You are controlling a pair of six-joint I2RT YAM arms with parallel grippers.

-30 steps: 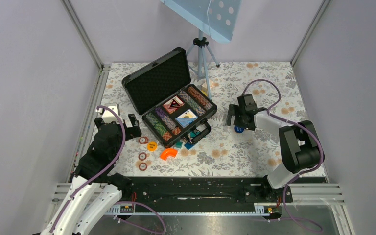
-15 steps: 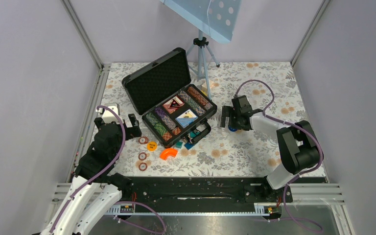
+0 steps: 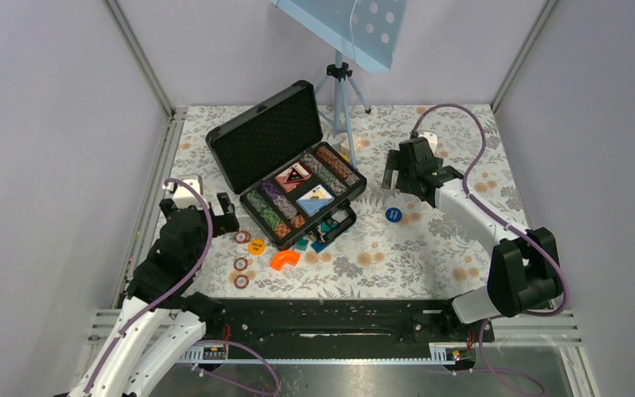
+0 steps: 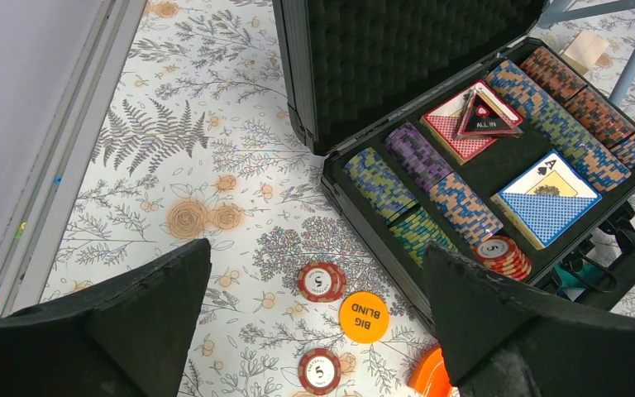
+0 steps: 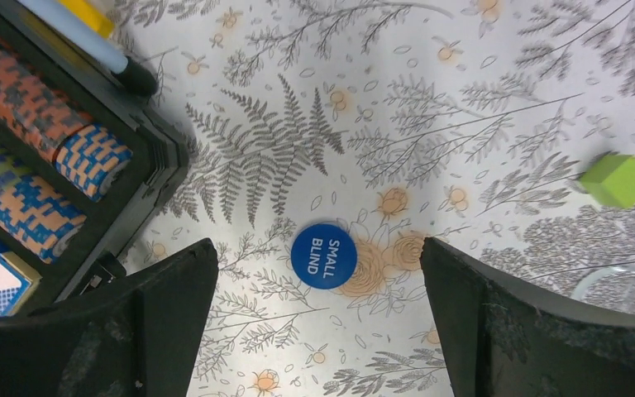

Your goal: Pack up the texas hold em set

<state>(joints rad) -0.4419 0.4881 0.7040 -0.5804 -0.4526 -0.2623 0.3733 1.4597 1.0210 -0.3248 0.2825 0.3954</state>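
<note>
The black briefcase [image 3: 266, 142] of the texas hold em set lies open, with chip rows, a red deck [image 4: 451, 136] and a blue deck [image 4: 550, 203] in its tray. In front of it lie three loose red chips [image 3: 241, 236] and an orange "BIG BLIND" disc [image 3: 256, 246]. My left gripper [image 3: 225, 212] hovers open just left of the case, over a red chip [image 4: 321, 281] and the disc [image 4: 365, 316]. My right gripper [image 3: 395, 179] is open to the right of the case, above a blue "SMALL BLIND" disc [image 3: 393, 215], which shows between its fingertips [image 5: 318, 246].
An orange curved plastic piece [image 3: 284, 260] lies near the loose chips. Small teal and blue blocks [image 3: 321, 238] sit by the case handle. A green cube [image 5: 620, 179] lies right of the blue disc. A tripod [image 3: 341, 91] stands behind the case.
My right gripper went left with the blue disc, then rose, and the disc now lies uncovered a little further left. The left arm has not moved.
</note>
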